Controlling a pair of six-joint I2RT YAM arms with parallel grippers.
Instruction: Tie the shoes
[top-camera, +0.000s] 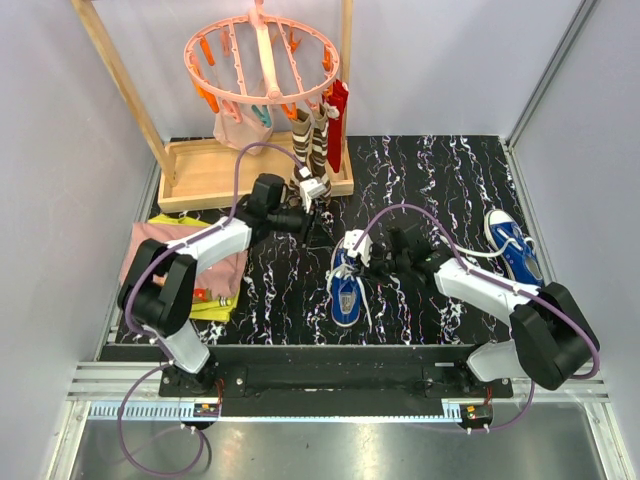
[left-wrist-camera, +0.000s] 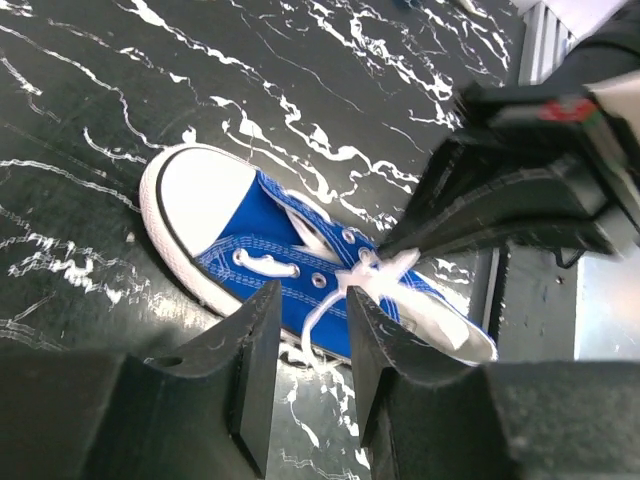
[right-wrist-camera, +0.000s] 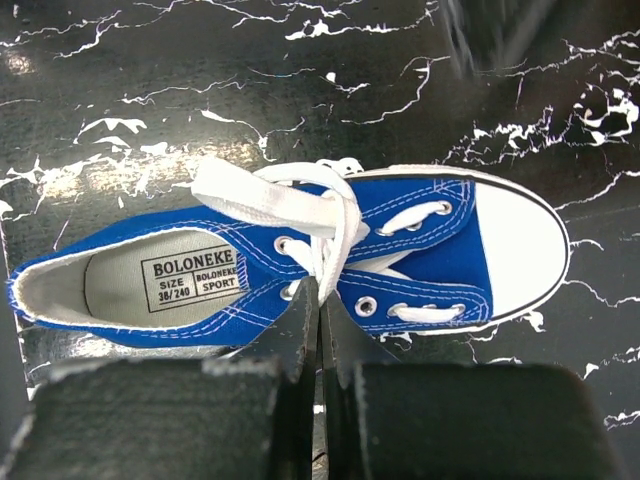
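Note:
One blue sneaker (top-camera: 345, 297) with a white toe cap lies mid-mat, toe toward the back edge. It also shows in the left wrist view (left-wrist-camera: 265, 245) and the right wrist view (right-wrist-camera: 410, 250). Its white laces (right-wrist-camera: 265, 195) are crossed loosely over the tongue. My right gripper (top-camera: 360, 265) is over the shoe's lacing, shut (right-wrist-camera: 320, 292) on one lace strand. My left gripper (top-camera: 308, 222) is partly open (left-wrist-camera: 310, 300), raised beside the shoe, and a lace loop (left-wrist-camera: 325, 310) shows in the gap between its fingers. A second blue sneaker (top-camera: 513, 243) lies at the right.
A wooden rack base (top-camera: 200, 175) stands at the back left, with a pink clip hanger (top-camera: 260, 55) holding striped brown socks (top-camera: 310, 145) and a red sock (top-camera: 337, 120). Pink and yellow cloths (top-camera: 185, 265) lie at the mat's left edge.

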